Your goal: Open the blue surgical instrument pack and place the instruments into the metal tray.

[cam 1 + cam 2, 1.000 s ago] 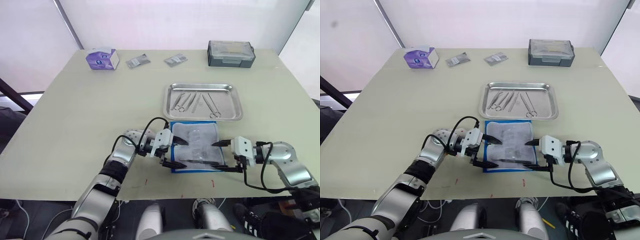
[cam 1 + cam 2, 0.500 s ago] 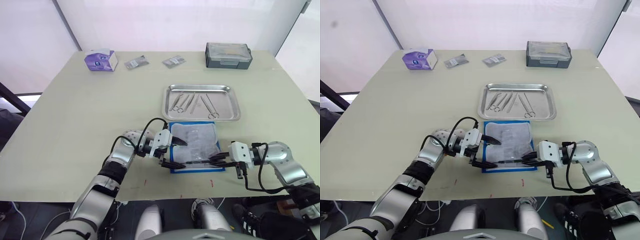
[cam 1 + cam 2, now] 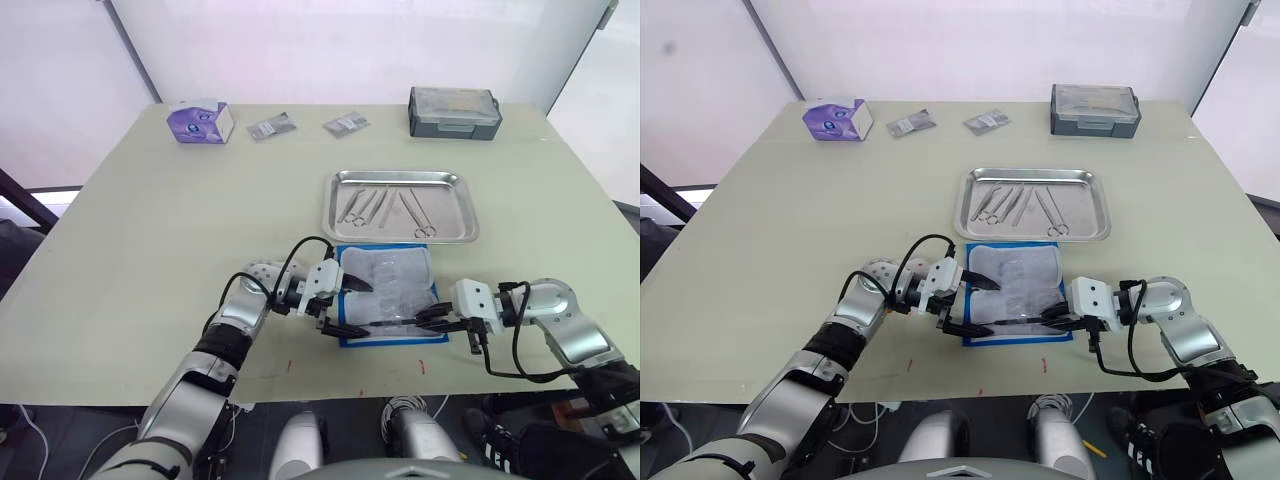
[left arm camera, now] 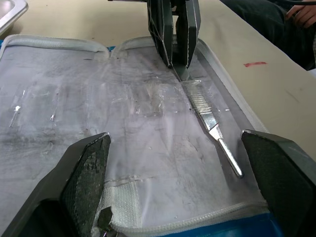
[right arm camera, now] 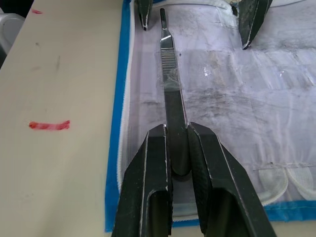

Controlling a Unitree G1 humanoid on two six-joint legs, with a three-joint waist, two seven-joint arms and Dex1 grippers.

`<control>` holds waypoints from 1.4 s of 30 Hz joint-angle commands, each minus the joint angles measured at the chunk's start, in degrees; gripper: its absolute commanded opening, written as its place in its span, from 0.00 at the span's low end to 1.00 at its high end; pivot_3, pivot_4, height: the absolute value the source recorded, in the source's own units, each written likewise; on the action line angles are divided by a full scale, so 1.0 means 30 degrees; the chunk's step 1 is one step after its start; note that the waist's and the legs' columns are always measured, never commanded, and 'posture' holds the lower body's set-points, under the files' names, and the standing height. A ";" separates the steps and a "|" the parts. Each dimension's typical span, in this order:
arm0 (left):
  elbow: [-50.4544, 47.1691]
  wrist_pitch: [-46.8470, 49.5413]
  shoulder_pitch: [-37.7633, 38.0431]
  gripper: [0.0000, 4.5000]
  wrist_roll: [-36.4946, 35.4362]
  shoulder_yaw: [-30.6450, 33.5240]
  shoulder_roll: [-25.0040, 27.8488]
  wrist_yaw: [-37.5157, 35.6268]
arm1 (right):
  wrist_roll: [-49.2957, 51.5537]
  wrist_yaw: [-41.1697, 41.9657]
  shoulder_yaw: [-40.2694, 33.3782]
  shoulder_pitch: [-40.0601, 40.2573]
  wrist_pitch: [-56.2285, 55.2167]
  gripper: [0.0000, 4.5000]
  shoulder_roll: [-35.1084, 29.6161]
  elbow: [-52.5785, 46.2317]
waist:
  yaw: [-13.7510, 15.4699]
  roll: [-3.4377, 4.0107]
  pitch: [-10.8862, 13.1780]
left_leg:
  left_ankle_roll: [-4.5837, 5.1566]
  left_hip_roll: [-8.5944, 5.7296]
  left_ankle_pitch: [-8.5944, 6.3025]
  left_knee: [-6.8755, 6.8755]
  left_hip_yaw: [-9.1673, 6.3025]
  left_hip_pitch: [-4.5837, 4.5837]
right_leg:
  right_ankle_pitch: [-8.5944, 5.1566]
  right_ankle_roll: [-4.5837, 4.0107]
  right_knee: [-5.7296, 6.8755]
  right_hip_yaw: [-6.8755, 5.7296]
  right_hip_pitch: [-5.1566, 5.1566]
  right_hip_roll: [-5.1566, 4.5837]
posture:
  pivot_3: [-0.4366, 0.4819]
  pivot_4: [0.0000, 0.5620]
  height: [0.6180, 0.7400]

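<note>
At near edge of opened pack, right gripper (image 5: 177,148) was clamped on end of slim silvery handle (image 5: 167,59) lying on lining. Left gripper (image 4: 173,163) stood wide, holding nothing. Risk: handle could slip, grip being narrow. Blue surgical instrument pack (image 3: 388,297) lay flat just before metal tray (image 3: 400,205); other instruments (image 3: 385,205) lay inside tray.

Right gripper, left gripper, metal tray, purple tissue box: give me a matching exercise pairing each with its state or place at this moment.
Things:
1. right gripper
2. left gripper
3. metal tray
4. purple tissue box

States or places:
A. far left part of the table
B. holds several instruments, just beyond the blue surgical instrument pack
C. open, fingers spread over the pack's lining
D. shut on a slim flat-handled instrument lying on the pack

Pairs: 1-D, 2-C, 3-B, 4-A
</note>
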 commanded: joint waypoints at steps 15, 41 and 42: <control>0.1330 0.0905 0.1147 1.00 0.1254 -0.1087 0.0258 -0.0198 | -0.1235 -0.0594 0.0489 -0.1103 0.5038 0.01 -0.0520 -0.4561 | 0.0032 0.0117 0.0125 | 0.0000 -0.0001 0.0000 0.0000 0.0001 -0.0038 | 0.0000 0.0004 -0.0001 -0.0002 -0.0035 0.0001 | 0.48 0.27 0.93; 0.1502 0.0840 0.1072 1.00 0.1274 -0.1147 0.0011 -0.0070 | -0.2221 -0.0363 0.0012 -0.1577 0.4698 0.01 -0.2783 -0.6449 | 0.0072 0.0149 0.0223 | 0.0000 -0.0009 0.0000 0.0017 -0.0001 -0.0059 | 0.0000 0.0010 -0.0005 -0.0005 -0.0037 -0.0005 | 0.48 0.27 0.93; 0.1484 0.0847 0.1083 1.00 0.1271 -0.1146 0.0009 -0.0065 | -0.2195 -0.0363 -0.0052 -0.1549 0.4653 0.01 -0.2910 -0.6432 | 0.0073 0.0150 0.0225 | -0.0001 -0.0009 0.0000 0.0017 -0.0002 -0.0059 | 0.0000 0.0010 -0.0005 -0.0005 -0.0037 -0.0005 | 0.48 0.27 0.93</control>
